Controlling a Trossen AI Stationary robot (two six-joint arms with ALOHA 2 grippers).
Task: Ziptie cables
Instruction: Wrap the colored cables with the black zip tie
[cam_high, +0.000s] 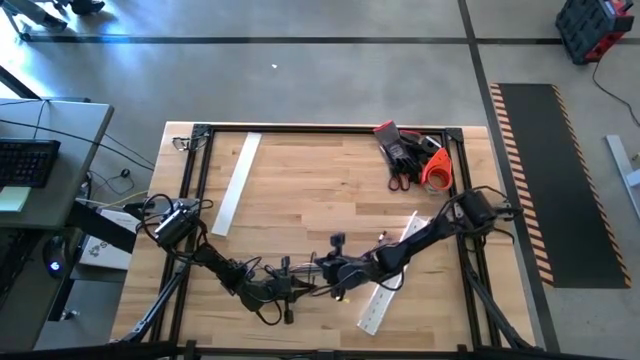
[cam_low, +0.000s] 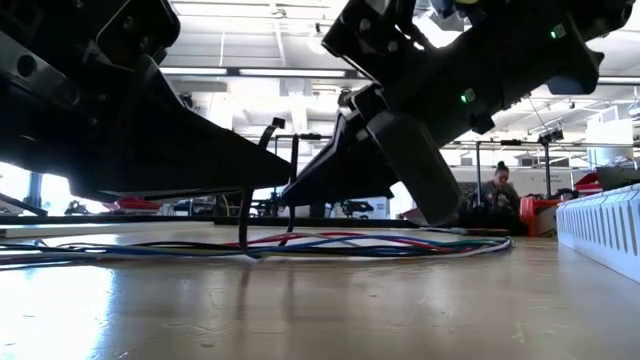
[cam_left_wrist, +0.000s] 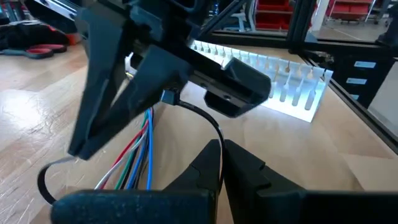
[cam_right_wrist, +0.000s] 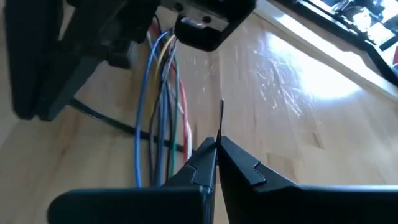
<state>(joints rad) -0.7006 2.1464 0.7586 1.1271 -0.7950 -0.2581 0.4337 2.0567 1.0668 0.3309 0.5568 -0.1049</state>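
Right pincer (cam_right_wrist: 216, 149) pinches zip tie (cam_right_wrist: 221, 118); cables (cam_right_wrist: 163, 112) part-hidden.

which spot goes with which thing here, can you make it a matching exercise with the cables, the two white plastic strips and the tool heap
Things:
1. bunch of thin coloured cables
2. long flat plain white plastic strip
3. slotted white plastic channel
4. red, black and orange heap of tools

Places:
A. far right corner
B. partly under the right arm
C. left half, away from both arms
D. front middle, where both arms meet

Pairs: 1-D, 2-C, 3-B, 4-A
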